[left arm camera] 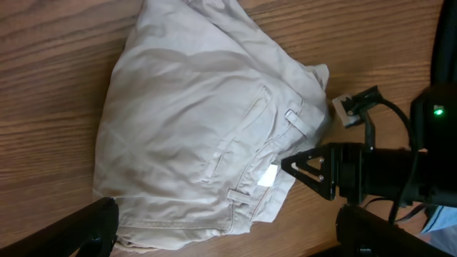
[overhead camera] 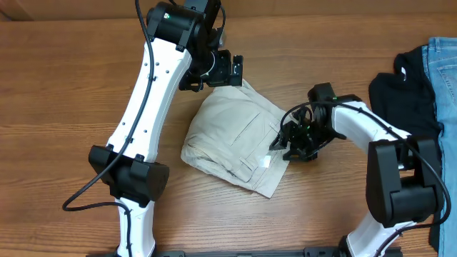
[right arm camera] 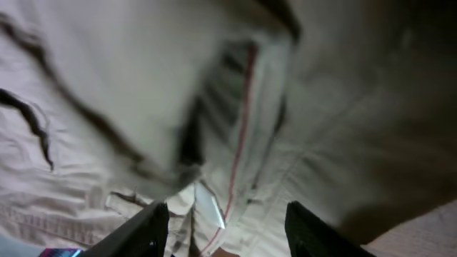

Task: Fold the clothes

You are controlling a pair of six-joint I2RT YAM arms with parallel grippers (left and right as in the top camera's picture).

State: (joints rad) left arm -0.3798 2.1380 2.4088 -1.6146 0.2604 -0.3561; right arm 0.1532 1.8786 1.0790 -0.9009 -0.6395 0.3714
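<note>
The clothes, beige shorts [overhead camera: 232,135], lie folded into a compact bundle at the table's middle, with a white label [overhead camera: 265,161] at their right edge. My left gripper [overhead camera: 230,70] hovers over the bundle's far edge. In the left wrist view it [left arm camera: 228,243] stands wide open, the shorts [left arm camera: 200,121] spread below and nothing pinched. My right gripper [overhead camera: 284,143] sits at the bundle's right edge by the label. In the right wrist view its jaws [right arm camera: 227,232] are apart, with the waistband cloth [right arm camera: 235,128] and label [right arm camera: 211,207] close in front of them, loose.
A black garment [overhead camera: 403,93] and blue jeans [overhead camera: 444,71] lie at the table's right edge, beside the right arm [left arm camera: 371,171]. Bare wood [overhead camera: 64,107] surrounds the bundle.
</note>
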